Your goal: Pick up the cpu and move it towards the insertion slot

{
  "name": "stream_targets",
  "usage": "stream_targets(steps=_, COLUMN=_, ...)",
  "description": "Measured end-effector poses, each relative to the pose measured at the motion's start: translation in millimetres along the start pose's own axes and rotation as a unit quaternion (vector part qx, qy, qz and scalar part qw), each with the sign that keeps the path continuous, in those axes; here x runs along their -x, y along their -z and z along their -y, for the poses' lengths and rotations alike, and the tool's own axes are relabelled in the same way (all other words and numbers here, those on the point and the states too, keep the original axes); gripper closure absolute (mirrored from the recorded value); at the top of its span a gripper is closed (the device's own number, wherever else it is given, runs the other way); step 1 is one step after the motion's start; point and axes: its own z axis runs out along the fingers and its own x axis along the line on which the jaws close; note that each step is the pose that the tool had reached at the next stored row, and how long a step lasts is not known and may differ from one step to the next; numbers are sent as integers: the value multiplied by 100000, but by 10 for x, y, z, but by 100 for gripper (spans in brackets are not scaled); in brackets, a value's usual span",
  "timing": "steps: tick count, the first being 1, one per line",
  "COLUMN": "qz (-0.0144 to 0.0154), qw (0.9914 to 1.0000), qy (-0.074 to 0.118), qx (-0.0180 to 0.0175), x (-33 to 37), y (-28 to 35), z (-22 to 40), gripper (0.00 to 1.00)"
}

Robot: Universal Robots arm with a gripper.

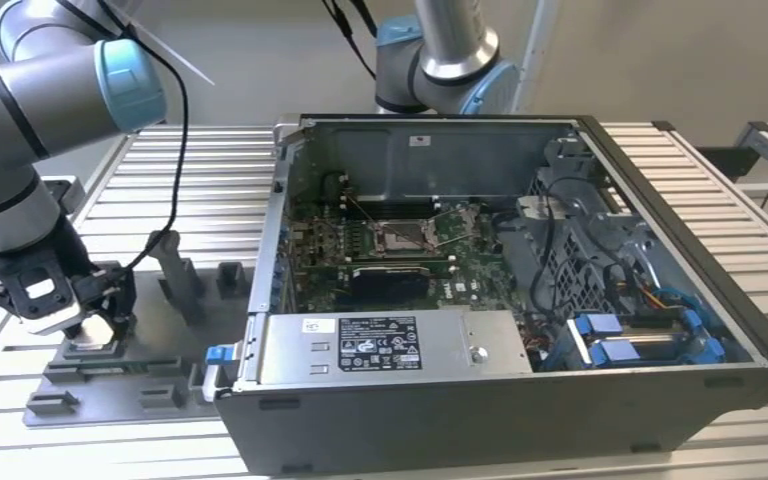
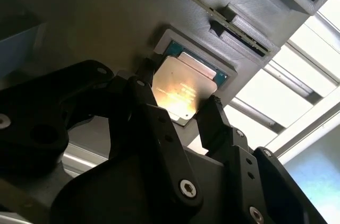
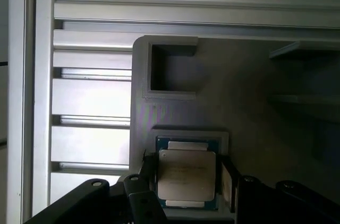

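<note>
The arm (image 1: 24, 130) comes in from the exterior view's left with its upper part cut off by the frame edge. Its wrist points straight down over the slatted bench (image 1: 197, 170). The open PC case (image 1: 491, 420) takes up the middle of the bench, with the green motherboard (image 1: 357, 255) lying flat inside. The insertion slot (image 1: 398, 235) is in the middle of that board, well away from the tool.

The grey tray (image 1: 144, 372) sits on the bench just beside the case on the exterior view's left, and the tool (image 1: 91, 330) is right down on it.

In both wrist views the tool (image 2: 178, 96) (image 3: 188, 173) straddles a raised square pocket (image 3: 223, 136) in the tray. The cpu (image 2: 183, 83) (image 3: 187, 179) lies flat in that pocket, silvery top up. The chip's near edge shows between the tool's black fingers in the first wrist view.

The fingers (image 3: 228, 179) (image 2: 212, 115) are spread about a chip's width, one on each side of it. In the first wrist view there looks to be a thin gap on one side. So I'd call it open around the cpu, not clamped, with the chip not lifted.
</note>
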Motion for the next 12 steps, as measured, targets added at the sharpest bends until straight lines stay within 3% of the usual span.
stream_targets(steps=4, qz=-2, qw=100000, qy=13, qx=1, x=0, y=0, z=0, gripper=0)
stream_targets(steps=5, qz=-3, qw=100000, qy=17, qx=-1, x=0, y=0, z=0, gripper=100)
stream_targets(steps=12, qz=-6, qw=100000, qy=37, qx=-2, x=0, y=0, z=0, gripper=100)
